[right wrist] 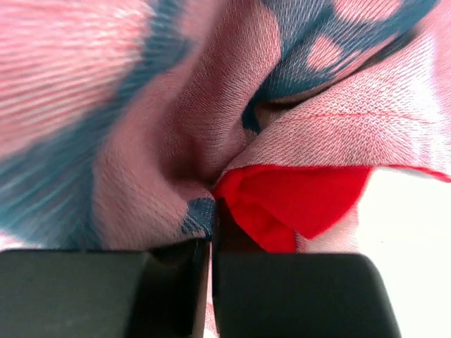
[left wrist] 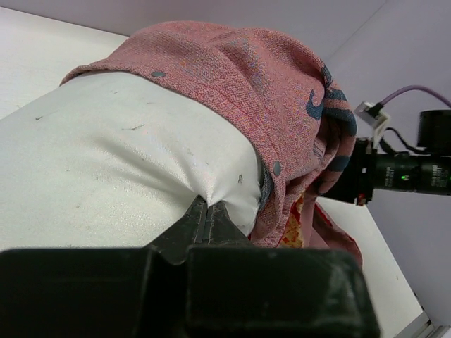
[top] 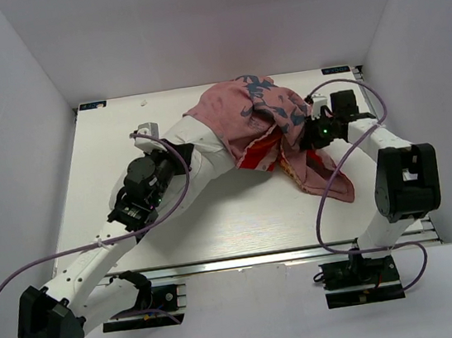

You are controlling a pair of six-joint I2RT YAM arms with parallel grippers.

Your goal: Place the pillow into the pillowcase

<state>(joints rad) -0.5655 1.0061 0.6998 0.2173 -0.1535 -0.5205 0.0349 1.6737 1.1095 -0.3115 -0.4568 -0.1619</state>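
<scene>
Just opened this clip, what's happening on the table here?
A white pillow is partway into a pillowcase. The left gripper is shut on the pillow's white fabric, and the right gripper is shut on a fold of the pillowcase. The case, mostly pink side out, covers only the pillow's far part.

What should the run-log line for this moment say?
left gripper: shut on plump white fabric pillow | right gripper: shut on pink-and-red printed fabric pillowcase | pillow: one end inside pillowcase, rest outside
</scene>
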